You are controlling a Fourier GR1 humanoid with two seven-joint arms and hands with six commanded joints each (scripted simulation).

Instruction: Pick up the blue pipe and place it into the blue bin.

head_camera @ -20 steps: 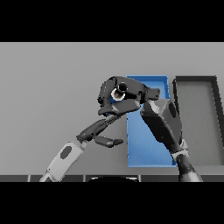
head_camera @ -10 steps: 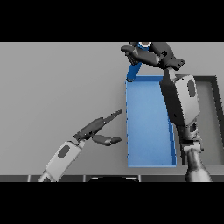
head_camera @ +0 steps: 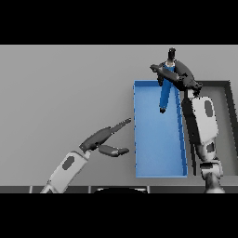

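Pipe hangs over the far end of the blue bin, your right hand fingers curled around it — lower it toward the bin's middle before letting go. Left hand hovers open over the counter.

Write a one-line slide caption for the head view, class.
Right hand holds the blue pipe over the blue bin; left hand open beside it.
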